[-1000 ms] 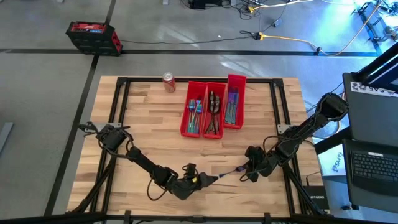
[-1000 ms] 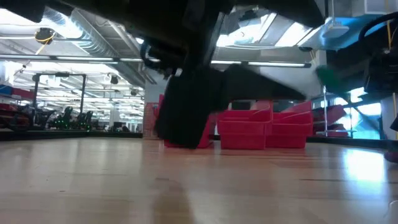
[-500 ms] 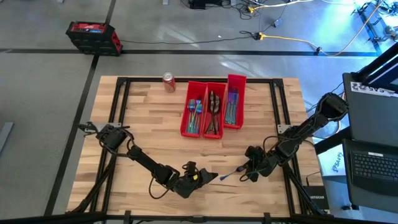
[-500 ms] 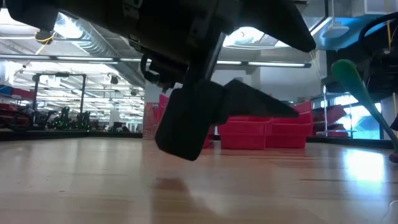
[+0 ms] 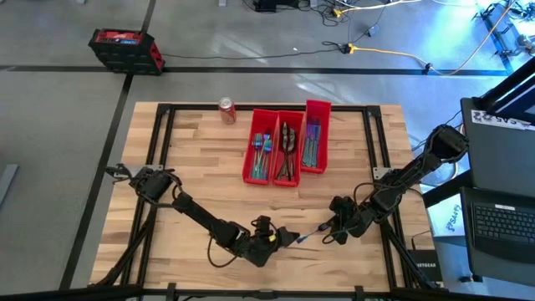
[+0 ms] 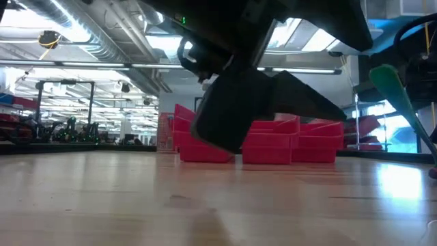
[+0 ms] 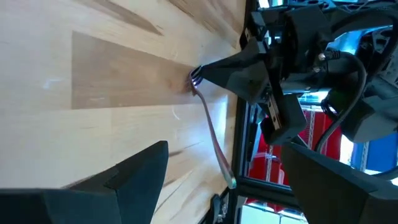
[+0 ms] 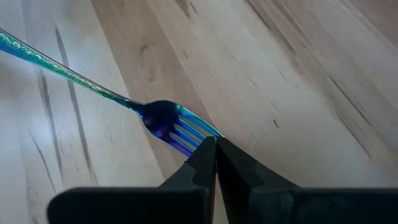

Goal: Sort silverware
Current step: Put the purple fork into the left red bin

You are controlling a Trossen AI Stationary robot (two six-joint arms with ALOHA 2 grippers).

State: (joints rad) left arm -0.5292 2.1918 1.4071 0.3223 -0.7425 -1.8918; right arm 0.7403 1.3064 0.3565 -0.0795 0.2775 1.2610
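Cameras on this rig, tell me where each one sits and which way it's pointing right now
High view: above the table, looking down at a slant; shows both arms, the red bins, left gripper open near the fork.
Low view: at tabletop height, looking level across the table to the bins; an arm hangs in from above.
Left wrist view: past its own open fingers toward the right gripper.
Right wrist view: past its shut fingers, pinching the fork's tines.
Shared: both wrist views show the fork.

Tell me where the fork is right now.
In the high view, the fork is over the table's near half, its tines pinched by the right gripper, its handle toward the open left gripper.
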